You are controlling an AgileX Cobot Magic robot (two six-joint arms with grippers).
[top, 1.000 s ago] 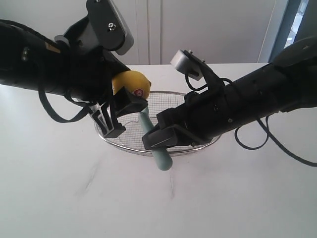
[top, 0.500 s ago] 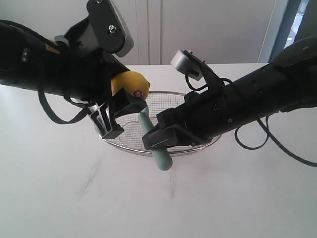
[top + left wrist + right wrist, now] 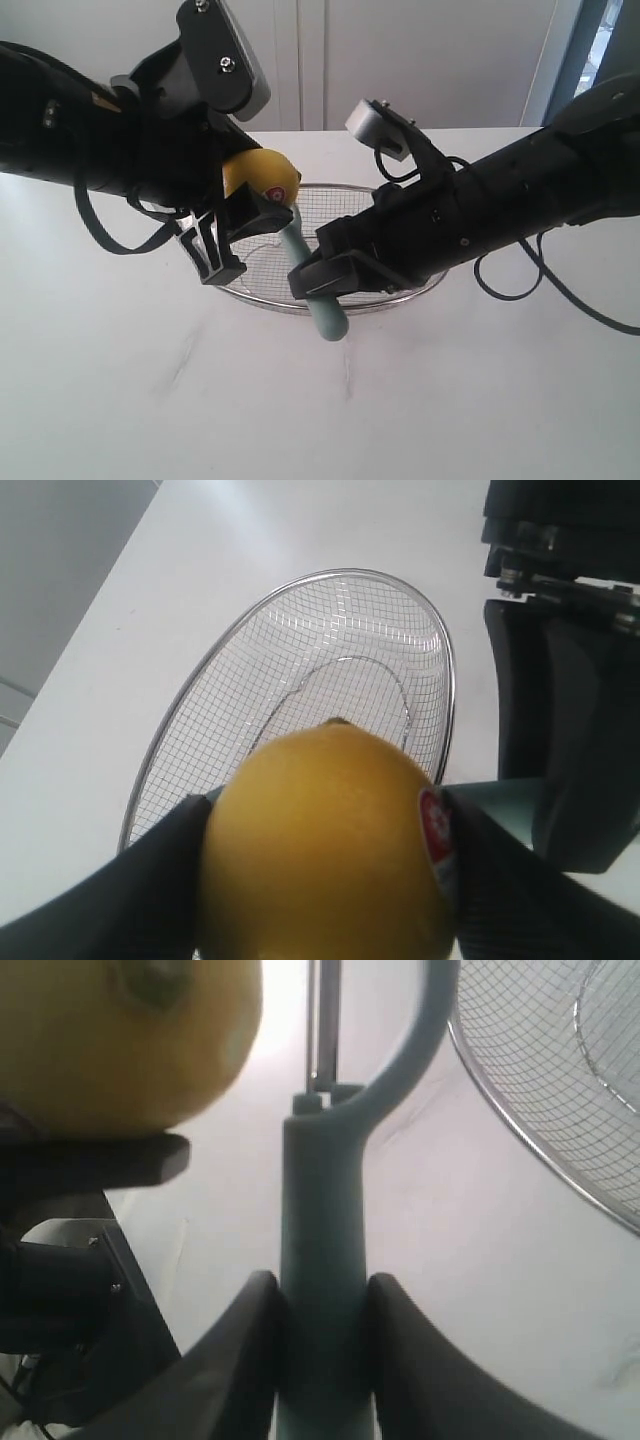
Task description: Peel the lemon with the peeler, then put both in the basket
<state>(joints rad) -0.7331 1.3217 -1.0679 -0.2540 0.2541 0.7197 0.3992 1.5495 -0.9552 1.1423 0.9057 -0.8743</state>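
Surface: white table [image 3: 120,400], basket [image 3: 262,302] behind.
Left gripper [image 3: 243,222]: clamped on lemon [image 3: 256,176], edged lower beside blade.
Right gripper [image 3: 321,1305]: pinched peeler [image 3: 320,1200]; peeling seemingly unstarted.

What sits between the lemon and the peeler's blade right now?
Nothing: in the right wrist view a narrow strip of bare white table shows between the lemon and the blade of the peeler, so they look apart.

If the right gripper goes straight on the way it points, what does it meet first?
Probably the small round yellow lemon in the left gripper; the slim teal-handled peeler in the right gripper would touch first. Depth is unclear.
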